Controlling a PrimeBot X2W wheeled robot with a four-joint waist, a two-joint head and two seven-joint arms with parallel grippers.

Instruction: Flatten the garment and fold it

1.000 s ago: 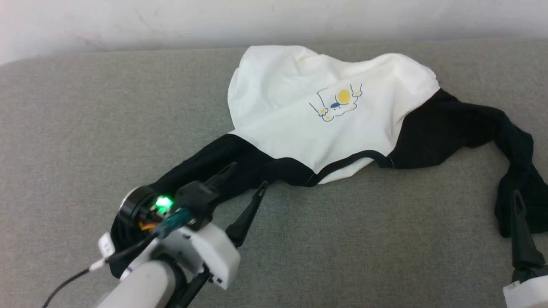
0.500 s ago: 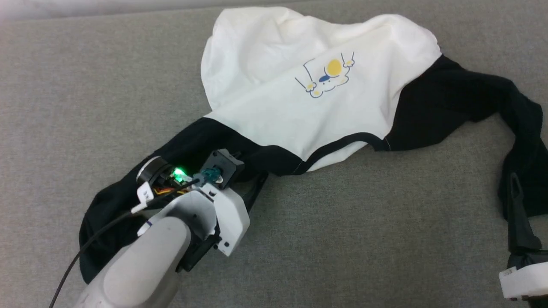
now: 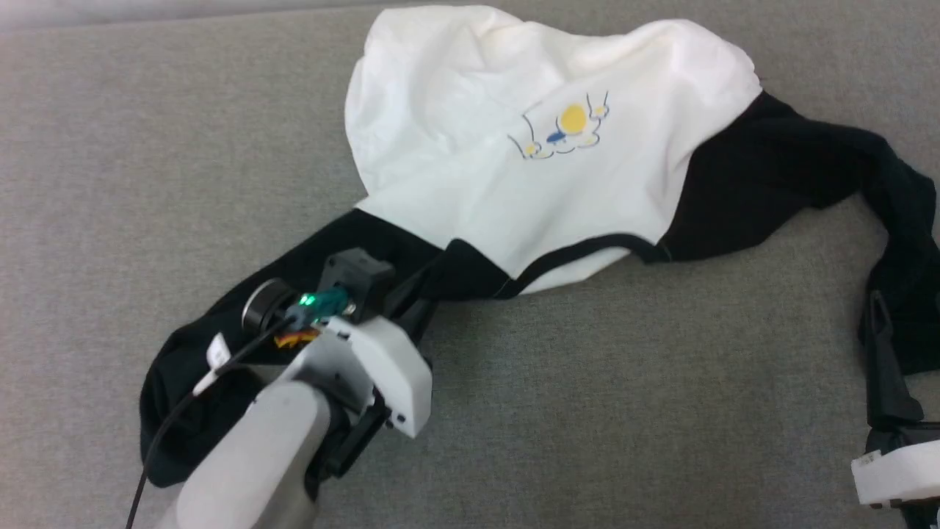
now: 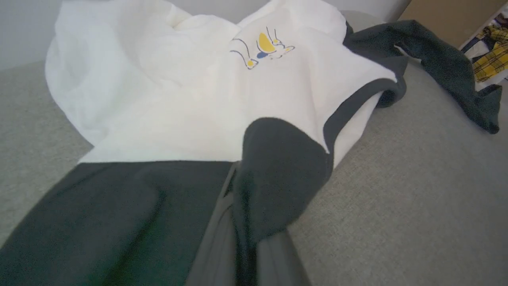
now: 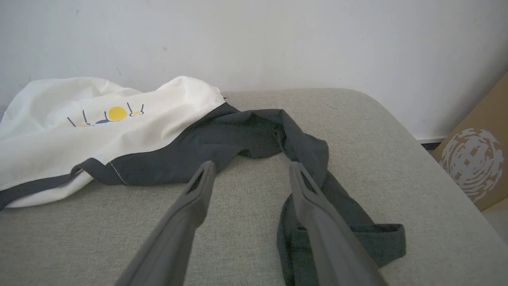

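White soft shirt with black sleeves (image 3: 477,191): your left claw (image 4: 238,198) pinches a sleeve fold. Your right claw (image 5: 252,165) gapes, other sleeve just beyond its fingertips.

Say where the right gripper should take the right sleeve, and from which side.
Take the right sleeve near its cuff end, from above. It lies limp and narrow on the cushion under the open right gripper, so the fingers can probably straddle its width there and pull it straight.
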